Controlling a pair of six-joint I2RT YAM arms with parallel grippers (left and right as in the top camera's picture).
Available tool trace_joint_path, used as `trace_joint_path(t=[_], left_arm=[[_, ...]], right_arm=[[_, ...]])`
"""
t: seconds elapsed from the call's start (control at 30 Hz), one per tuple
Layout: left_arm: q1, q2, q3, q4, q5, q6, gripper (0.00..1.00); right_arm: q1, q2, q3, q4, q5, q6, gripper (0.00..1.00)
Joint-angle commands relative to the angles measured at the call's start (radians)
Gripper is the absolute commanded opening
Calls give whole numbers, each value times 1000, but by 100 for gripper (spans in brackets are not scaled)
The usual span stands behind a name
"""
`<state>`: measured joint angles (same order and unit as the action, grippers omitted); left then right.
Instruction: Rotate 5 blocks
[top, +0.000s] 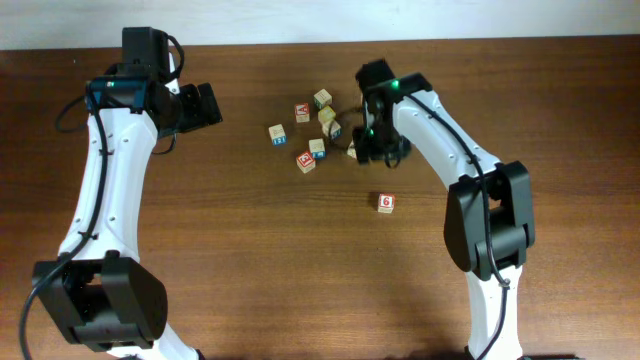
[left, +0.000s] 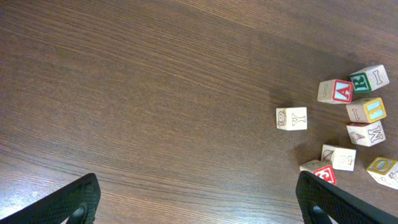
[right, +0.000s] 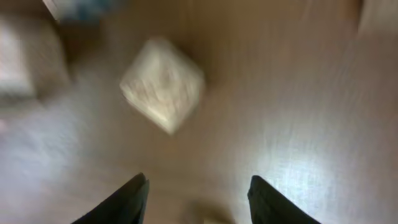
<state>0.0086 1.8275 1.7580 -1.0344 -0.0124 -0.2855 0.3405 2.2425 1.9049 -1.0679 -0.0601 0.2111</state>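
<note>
Right wrist view first: the right gripper (right: 198, 186) has its two dark fingers apart at the bottom of the frame with nothing between them. Just beyond them, toward the upper left, a pale block (right: 163, 85) sits turned corner-on like a diamond (the whole shot is blurry, so I can't read any print on it). Left wrist view: the left gripper (left: 196, 199) is spread wide, fingers down in the bottom corners, with only the bare wooden table (left: 137, 93) between them. Further out, along the right edge, are the blocks. A Y block (left: 291, 118) sits on its own nearest the middle. Past it, a red A block (left: 336, 91) is right beside a green R block (left: 368, 79), with a yellow-edged block (left: 367, 110) just under those two. From overhead, the "6" block (top: 386, 203) sits alone a bit right of centre, apart from the cluster (top: 317, 148) in the upper middle. The right gripper is at the cluster's right edge, and the left gripper is well off to its left.
</note>
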Motion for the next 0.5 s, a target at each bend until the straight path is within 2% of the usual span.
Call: trace_joint_path(t=[0.0,0.17,0.47], left_arm=[[0,5,16,1,-10,-13,99],[0,5,16,1,-10,-13,99],[0,5,16,1,-10,-13,99]], right_arm=[[6,5,16,72,16,148,53],[8,39,16,131,20,441,52],[46,106,16,167,54,550,52]])
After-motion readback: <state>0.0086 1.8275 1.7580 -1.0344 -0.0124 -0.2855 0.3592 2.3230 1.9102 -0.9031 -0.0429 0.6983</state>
